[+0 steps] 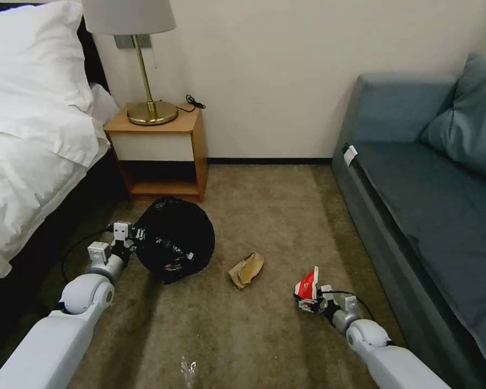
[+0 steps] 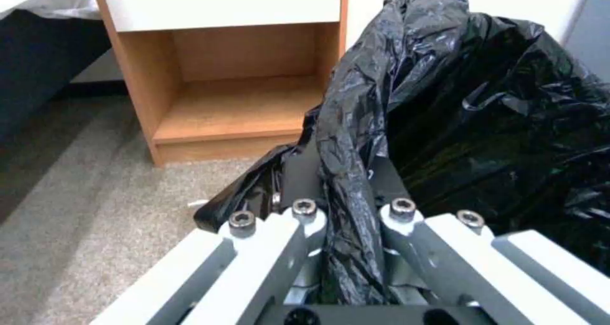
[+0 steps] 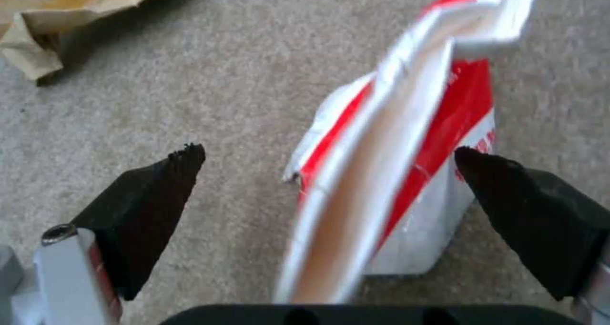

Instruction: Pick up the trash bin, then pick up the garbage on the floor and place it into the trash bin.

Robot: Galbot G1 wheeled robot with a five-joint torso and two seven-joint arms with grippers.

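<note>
The trash bin (image 1: 178,237) hangs tilted just above the carpet in front of the nightstand, with its glossy black bag liner (image 2: 483,125) covering it. My left gripper (image 1: 139,237) (image 2: 346,172) is shut on the liner-draped rim. A red-and-white packet (image 1: 308,283) (image 3: 407,139) of garbage stands on edge on the carpet at the right. My right gripper (image 1: 309,300) (image 3: 327,153) is open around it, one black fingertip (image 3: 483,167) at its side and the other well apart. A tan paper wad (image 1: 247,269) (image 3: 57,10) lies between bin and packet. A clear plastic piece (image 1: 188,371) glints near me.
A wooden nightstand (image 1: 162,146) (image 2: 209,77) with a brass lamp (image 1: 146,70) stands behind the bin. The bed (image 1: 32,135) runs along the left and a blue sofa (image 1: 426,189) along the right. A black cable (image 1: 75,248) lies on the nightstand. Open carpet lies between.
</note>
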